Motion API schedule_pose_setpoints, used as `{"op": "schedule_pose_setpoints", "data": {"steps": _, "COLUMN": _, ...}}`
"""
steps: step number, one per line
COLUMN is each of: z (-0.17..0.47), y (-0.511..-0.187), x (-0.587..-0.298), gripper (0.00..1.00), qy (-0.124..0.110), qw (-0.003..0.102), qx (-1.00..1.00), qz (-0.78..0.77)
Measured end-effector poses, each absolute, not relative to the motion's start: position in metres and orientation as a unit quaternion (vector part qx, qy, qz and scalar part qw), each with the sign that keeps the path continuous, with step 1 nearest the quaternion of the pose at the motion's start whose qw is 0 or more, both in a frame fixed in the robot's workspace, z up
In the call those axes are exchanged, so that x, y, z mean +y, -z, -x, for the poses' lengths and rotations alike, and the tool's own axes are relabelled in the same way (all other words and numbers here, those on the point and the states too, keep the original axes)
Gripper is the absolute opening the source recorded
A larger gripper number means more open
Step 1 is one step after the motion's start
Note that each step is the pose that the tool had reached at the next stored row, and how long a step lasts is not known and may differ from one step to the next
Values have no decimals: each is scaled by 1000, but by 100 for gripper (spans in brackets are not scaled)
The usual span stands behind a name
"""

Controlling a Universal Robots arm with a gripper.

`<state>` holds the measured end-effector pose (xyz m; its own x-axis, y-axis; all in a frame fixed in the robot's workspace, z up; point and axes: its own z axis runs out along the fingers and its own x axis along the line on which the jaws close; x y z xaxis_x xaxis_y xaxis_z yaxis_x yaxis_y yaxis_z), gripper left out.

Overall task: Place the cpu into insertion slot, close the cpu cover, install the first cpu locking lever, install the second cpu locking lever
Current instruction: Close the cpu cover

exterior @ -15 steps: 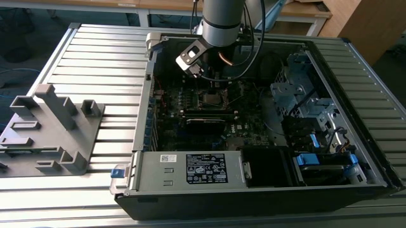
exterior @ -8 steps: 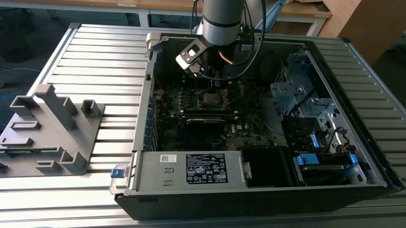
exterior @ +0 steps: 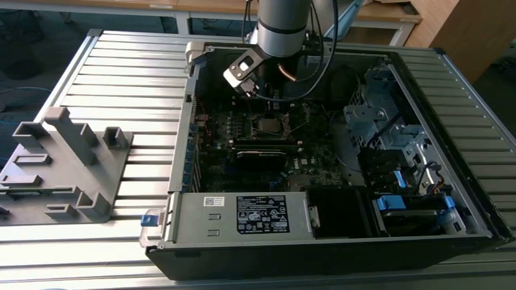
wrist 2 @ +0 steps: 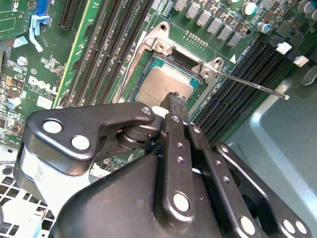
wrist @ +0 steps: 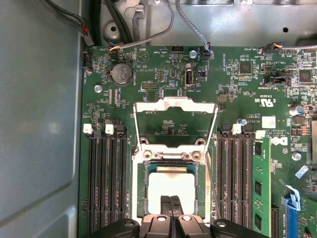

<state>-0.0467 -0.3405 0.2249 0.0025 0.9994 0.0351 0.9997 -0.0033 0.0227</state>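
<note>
The cpu (wrist: pixel 171 182), a pale metal square, lies flat in the insertion slot (wrist: pixel 140 191) on the green motherboard. It shows again in the second wrist view as cpu (wrist 2: pixel 161 85). The cpu cover (wrist: pixel 148 106), a silver frame with a big window, stands swung open, away from the slot on its hinge side. A thin locking lever (wrist 2: pixel 252 85) sticks out unlatched from the slot's corner. My gripper (wrist: pixel 171 202) hovers just over the cpu's edge with its black fingers pressed together and nothing between them. In the exterior view the gripper (exterior: pixel 270 104) hangs above the slot (exterior: pixel 270 125) inside the open computer case.
Long black memory slots (wrist: pixel 106 183) flank the socket on both sides. A labelled grey power-supply box (exterior: pixel 241 214) fills the case's near end, and a metal drive cage (exterior: pixel 387 127) stands on the exterior view's right. A grey plastic fixture (exterior: pixel 64 163) sits on the slatted table outside the case.
</note>
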Motion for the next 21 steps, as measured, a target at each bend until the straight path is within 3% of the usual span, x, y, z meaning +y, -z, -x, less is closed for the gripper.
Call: {"op": "schedule_pose_setpoints", "data": {"steps": 21, "z": 47, "y": -232, "x": -340, "gripper": 11, "qy": 21, "qw": 4, "qx": -706, "qz": 708}}
